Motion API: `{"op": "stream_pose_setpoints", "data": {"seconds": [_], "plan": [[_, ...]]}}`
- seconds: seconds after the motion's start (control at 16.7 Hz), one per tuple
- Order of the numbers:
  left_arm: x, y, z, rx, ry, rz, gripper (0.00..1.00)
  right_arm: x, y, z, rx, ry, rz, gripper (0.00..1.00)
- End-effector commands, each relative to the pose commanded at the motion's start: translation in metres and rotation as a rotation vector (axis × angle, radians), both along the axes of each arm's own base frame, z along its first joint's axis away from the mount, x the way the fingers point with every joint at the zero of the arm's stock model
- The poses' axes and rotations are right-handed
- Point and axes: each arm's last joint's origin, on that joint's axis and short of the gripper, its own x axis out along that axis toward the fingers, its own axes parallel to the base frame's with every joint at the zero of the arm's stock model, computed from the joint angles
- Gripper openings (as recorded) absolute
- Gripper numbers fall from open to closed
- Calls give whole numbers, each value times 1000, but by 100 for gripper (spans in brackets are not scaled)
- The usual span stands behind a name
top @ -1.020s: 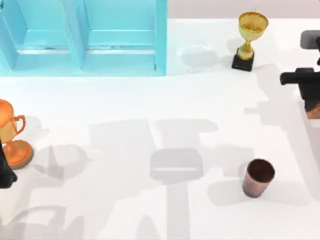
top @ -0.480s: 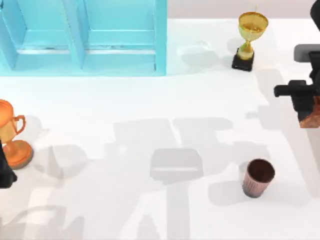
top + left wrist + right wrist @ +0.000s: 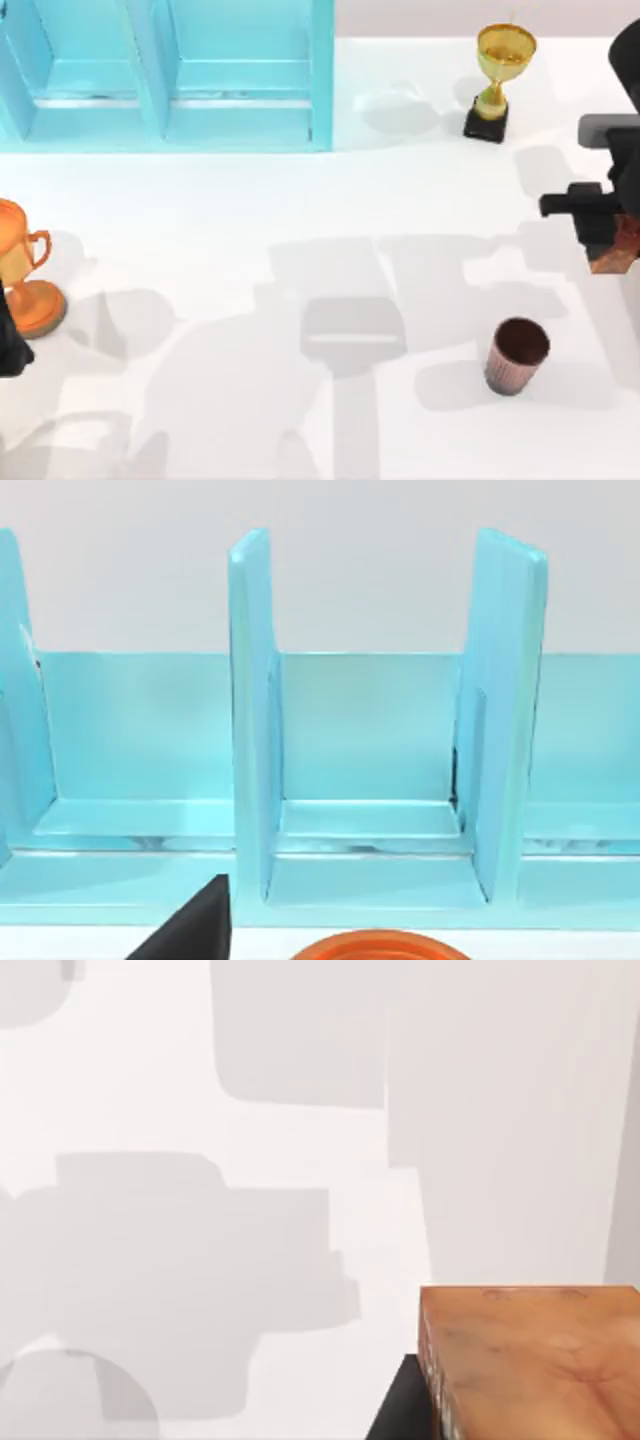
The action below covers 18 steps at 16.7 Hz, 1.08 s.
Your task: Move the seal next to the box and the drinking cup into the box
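At the right edge of the plain white table, which carried only soft grey shadows and no readable writing on anything, the right gripper hung above the surface with the small reddish-brown mottled seal block clamped between its fingers; the right wrist view showed the seal's orange-brown face close under the camera. The dark brown ribbed drinking cup stood upright on the table nearer the front, apart from the seal and well away from the light blue open box with dividers at the back left. A gold trophy cup on a black base stood at the back right. The left arm's gripper sat parked at the left edge beside an orange two-handled trophy; whether its fingers were apart I cannot tell.
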Motion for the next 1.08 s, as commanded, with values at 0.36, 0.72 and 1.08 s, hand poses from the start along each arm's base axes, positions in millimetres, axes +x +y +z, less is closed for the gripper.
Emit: {"op": "stream_pose_setpoints", "data": {"seconds": [0.36,0.72,1.08], "plan": [[0,0,0,0,0,0,100,0,0,0,0,0,0,23],[0,0,0,0,0,0,100,0,0,0,0,0,0,68],[0,0,0,0,0,0,100,0,0,0,0,0,0,100]]}}
